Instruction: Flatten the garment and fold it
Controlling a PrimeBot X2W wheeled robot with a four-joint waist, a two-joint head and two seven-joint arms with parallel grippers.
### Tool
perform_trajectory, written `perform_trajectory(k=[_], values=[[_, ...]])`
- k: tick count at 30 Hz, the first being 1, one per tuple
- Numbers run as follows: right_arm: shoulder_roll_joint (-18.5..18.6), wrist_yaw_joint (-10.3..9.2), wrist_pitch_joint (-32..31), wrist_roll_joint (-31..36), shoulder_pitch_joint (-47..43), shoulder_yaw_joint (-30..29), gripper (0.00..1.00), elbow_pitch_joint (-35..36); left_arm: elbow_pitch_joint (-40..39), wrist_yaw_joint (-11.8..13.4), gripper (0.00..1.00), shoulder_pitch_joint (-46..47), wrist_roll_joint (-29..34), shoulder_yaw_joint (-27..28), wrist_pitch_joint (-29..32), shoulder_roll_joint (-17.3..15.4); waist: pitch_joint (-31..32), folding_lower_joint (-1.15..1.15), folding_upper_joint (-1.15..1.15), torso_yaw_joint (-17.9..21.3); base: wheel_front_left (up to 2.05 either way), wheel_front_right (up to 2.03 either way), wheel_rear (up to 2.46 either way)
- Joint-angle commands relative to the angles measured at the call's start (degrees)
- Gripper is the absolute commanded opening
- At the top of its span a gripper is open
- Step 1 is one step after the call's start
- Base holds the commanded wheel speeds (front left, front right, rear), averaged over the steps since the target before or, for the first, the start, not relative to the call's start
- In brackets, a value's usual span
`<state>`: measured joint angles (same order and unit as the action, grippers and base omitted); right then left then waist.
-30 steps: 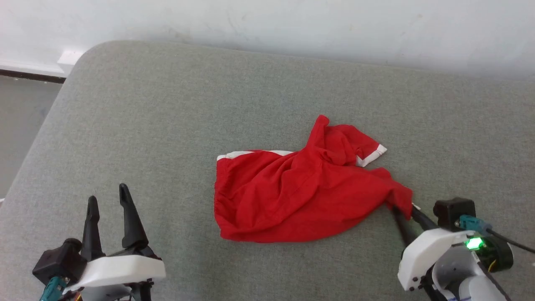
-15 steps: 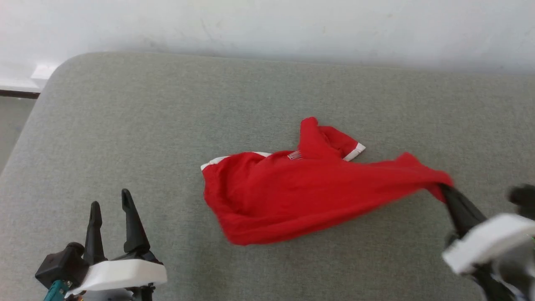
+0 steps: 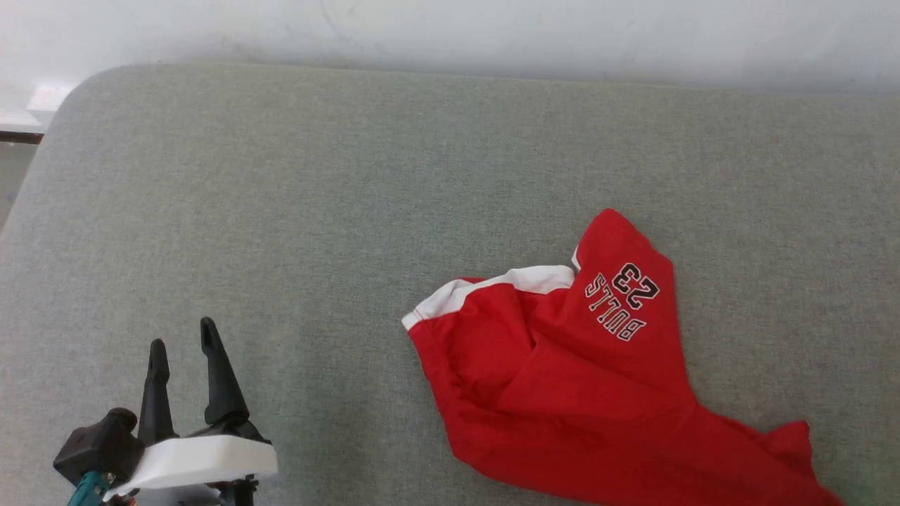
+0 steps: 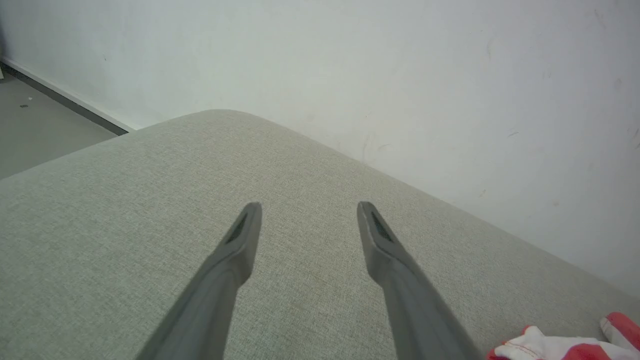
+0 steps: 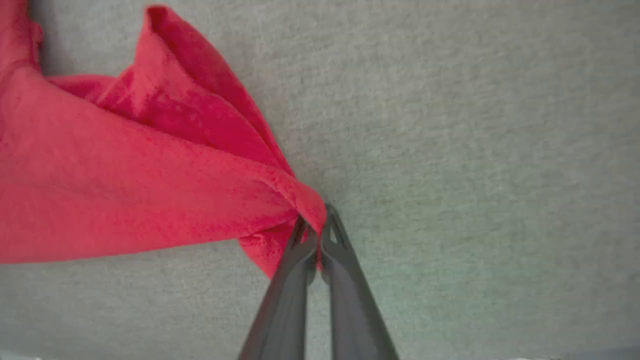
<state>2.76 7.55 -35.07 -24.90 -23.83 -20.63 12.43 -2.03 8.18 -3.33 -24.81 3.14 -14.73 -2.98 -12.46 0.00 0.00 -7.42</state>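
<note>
The garment (image 3: pixel 590 379), bright red shorts with a white band and upside-down lettering with "23", lies rumpled on the grey cushion (image 3: pixel 281 197), right of centre in the head view, trailing off the lower right corner. My right gripper (image 5: pixel 315 225) is shut on a bunched red corner of the garment (image 5: pixel 150 180), which stretches away to the left above the cushion. At the lower left of the head view my left gripper (image 3: pixel 181 344) stands open, holding nothing, well left of the garment. Its wrist view shows its fingers (image 4: pixel 240 240) spread over bare cushion, with a bit of the garment (image 4: pixel 565 345) at the lower right.
A pale wall (image 3: pixel 450 28) runs along the cushion's far edge. The cushion's rounded far-left corner (image 3: pixel 77 84) drops off to a grey floor (image 4: pixel 40 130) with a dark skirting strip.
My right gripper closed on the garment's right corner and pulled it right and toward me; the gripper is now out of the head view. The garment turned over, showing the lettering. The head camera shifted; the left gripper stayed open.
</note>
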Motion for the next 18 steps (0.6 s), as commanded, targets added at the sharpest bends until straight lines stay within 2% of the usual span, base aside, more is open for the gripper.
perform_trajectory(k=[1, 5, 9, 14, 18], values=[[0.1, -0.06, 1.5, 1.3, 2.0, -0.8, 1.00, -0.6, 0.2, -0.1, 1.00, 0.6, -0.3, 0.2, -0.3, 0.1, -0.1, 0.00, 0.00, 0.2, 0.00, 0.00, 0.00], [0.1, -0.06, 5.5, -0.3, 7.0, 0.6, 1.00, -0.9, 0.6, 0.0, 1.00, 0.9, -0.2, 0.0, -0.3, 0.1, 0.4, 0.00, 0.00, 0.2, 0.00, 0.00, 0.00], [0.1, -0.06, 10.1, 0.2, 13.6, 1.4, 1.00, 2.8, 0.8, 0.2, 1.00, 0.8, -0.2, -0.2, -0.3, 0.1, 1.1, 0.00, 0.00, 0.1, 0.00, 0.00, 0.00], [0.1, -0.06, 9.1, 5.8, 21.0, 5.5, 1.00, 4.9, 0.9, 0.1, 1.00, 1.1, -0.5, -0.8, -0.3, 0.1, 1.1, 0.00, 0.00, -1.1, 0.00, 0.00, 0.00], [0.1, -0.06, 5.4, 7.9, 25.5, 9.6, 1.00, -0.4, 0.8, 0.2, 1.00, 1.6, -0.8, -1.3, -0.3, 0.1, 0.3, 0.00, 0.00, -2.5, 0.00, 0.00, 0.00]])
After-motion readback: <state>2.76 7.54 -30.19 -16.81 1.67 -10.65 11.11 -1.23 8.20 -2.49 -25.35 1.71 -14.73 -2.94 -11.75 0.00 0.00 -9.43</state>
